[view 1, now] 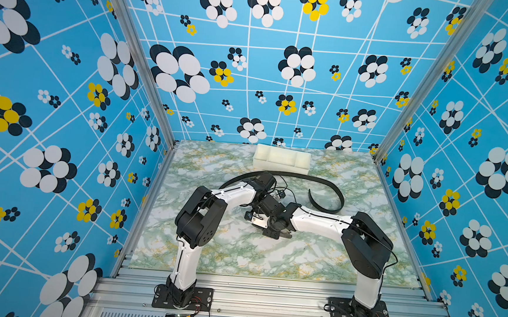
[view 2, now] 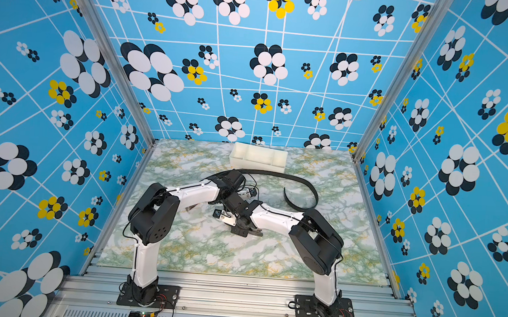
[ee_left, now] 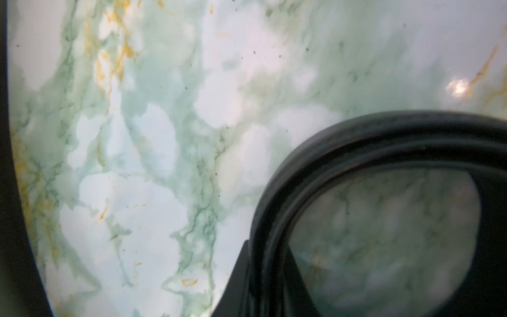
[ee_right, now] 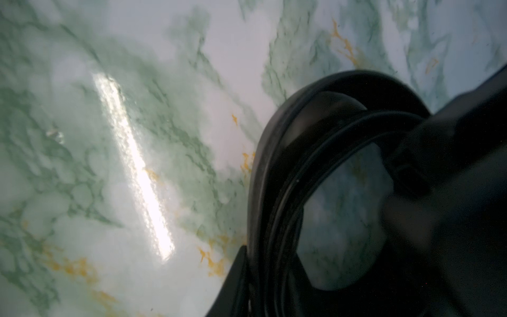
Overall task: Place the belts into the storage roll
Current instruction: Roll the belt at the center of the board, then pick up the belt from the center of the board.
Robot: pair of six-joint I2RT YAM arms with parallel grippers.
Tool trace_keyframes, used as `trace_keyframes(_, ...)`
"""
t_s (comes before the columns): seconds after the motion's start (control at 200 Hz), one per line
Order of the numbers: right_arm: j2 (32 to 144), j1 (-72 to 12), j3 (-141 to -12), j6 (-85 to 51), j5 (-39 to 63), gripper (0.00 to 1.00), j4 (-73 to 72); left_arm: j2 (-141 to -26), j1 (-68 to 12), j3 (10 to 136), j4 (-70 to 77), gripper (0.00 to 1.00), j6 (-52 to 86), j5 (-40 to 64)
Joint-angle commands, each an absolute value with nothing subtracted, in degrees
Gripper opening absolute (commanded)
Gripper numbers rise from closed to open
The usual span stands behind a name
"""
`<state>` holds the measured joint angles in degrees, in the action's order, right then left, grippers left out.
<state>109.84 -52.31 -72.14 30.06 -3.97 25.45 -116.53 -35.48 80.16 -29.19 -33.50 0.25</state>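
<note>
One black belt [view 1: 315, 179] lies loose on the table, arcing from the left wrist past the storage roll [view 1: 281, 158] and curling back at the right. It shows the same way in the second top view, belt [view 2: 294, 178] in front of storage roll [view 2: 259, 157]. Both arms meet low over the table's middle. In the left wrist view, my left gripper [ee_left: 269, 248] is shut on a rolled loop of belt [ee_left: 356, 129]. In the right wrist view, my right gripper [ee_right: 270, 254] is shut across several wound layers of belt [ee_right: 277, 170]. Whether the roll belongs to the loose strap is hidden.
The marble table [view 1: 239, 256] ends at patterned blue walls on three sides and at an aluminium rail [view 1: 268, 288] in front. A blurred dark part [ee_right: 452, 170] reaches into the loop beside my right gripper. The tray's compartments look bare.
</note>
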Motion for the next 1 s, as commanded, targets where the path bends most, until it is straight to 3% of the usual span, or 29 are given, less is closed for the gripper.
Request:
trace_keyframes(0.0, 112.97, -54.80, -70.02, 30.35, -3.15, 0.12, 30.64, -121.54, -43.24, 78.95, -40.84, 0.00, -33.42, 0.04)
trace_keyframes(0.1, 111.60, -54.88, -68.82, 31.61, -1.74, 0.00, 29.81, -121.85, -42.98, 80.70, -41.83, 0.00, -31.47, 1.17)
trace_keyframes(0.155, 110.58, -54.91, -67.78, 32.07, -1.40, 0.00, 29.08, -121.73, -42.43, 82.14, -42.45, 0.01, -29.81, 2.24)
trace_keyframes(0.235, 108.64, -54.90, -65.93, 33.29, 0.90, 0.00, 28.22, -120.71, -41.01, 84.14, -43.28, 0.25, -27.64, 5.61)
trace_keyframes(0.41, 104.87, -54.76, -63.10, 33.03, 5.63, 0.00, 26.14, -118.11, -37.63, 89.59, -45.75, 0.50, -23.29, 12.11)
trace_keyframes(0.76, 100.80, -52.74, -61.03, 30.42, 10.68, 0.00, 23.19, -117.69, -31.63, 97.67, -56.12, 0.57, -14.72, 29.49)
trace_keyframes(0.999, 96.06, -46.65, -61.32, 21.85, 23.21, 0.00, 17.56, -101.37, -23.00, 86.93, -34.09, 0.58, 7.30, 29.19)
